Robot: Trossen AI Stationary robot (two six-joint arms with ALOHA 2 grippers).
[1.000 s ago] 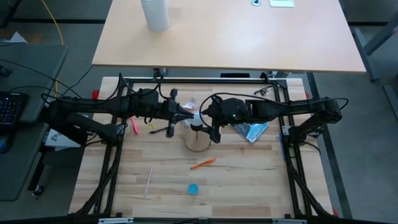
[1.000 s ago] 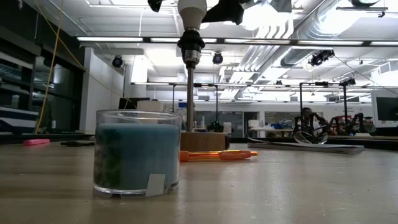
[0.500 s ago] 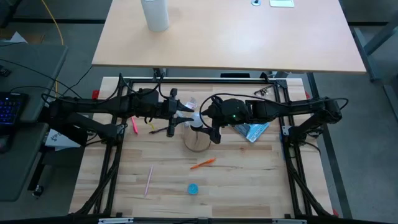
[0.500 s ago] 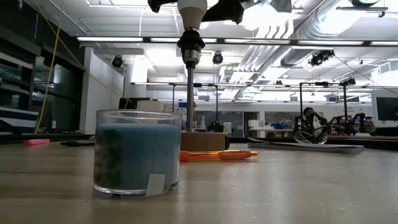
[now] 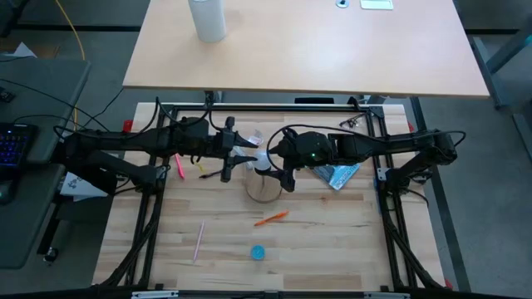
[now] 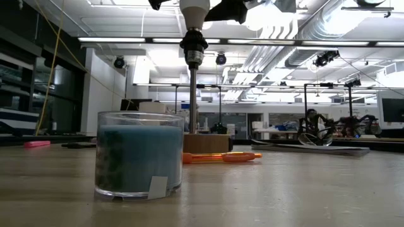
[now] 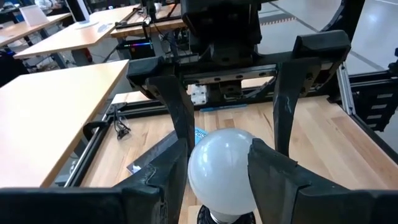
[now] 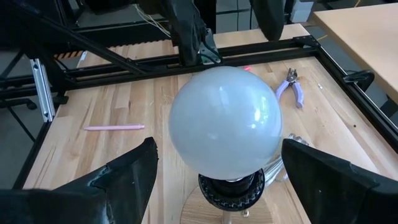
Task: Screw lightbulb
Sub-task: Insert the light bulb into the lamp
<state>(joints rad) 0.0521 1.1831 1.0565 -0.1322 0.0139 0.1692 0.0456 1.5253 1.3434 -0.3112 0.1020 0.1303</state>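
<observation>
The white lightbulb (image 5: 263,159) stands upright in a black socket (image 6: 193,47) on a thin stem above the round wooden base (image 5: 265,189). My left gripper (image 5: 252,157) comes from the table's left and is part open at the bulb (image 7: 221,165). My right gripper (image 5: 274,166) comes from the right. It is open, with its fingers (image 8: 127,174) wide on either side of the bulb (image 8: 225,121) and apart from it. My left gripper has its two fingers beside the bulb's round glass head, not pinching it. The fingers come in level from the table's left. The bulb stands upright, its lower end in the black socket (image 7: 227,218).
A blue candle jar (image 5: 258,252) stands near the front, big in the low view (image 6: 139,154). An orange pen (image 5: 272,218), a pink stick (image 5: 199,239), a pink marker (image 5: 179,166), a blue-white packet (image 5: 337,174) and pliers (image 8: 289,87) lie around. A white cylinder (image 5: 207,18) stands on the far table.
My left gripper has opened partway while staying at the bulb. The bulb, socket and base stay in place.
</observation>
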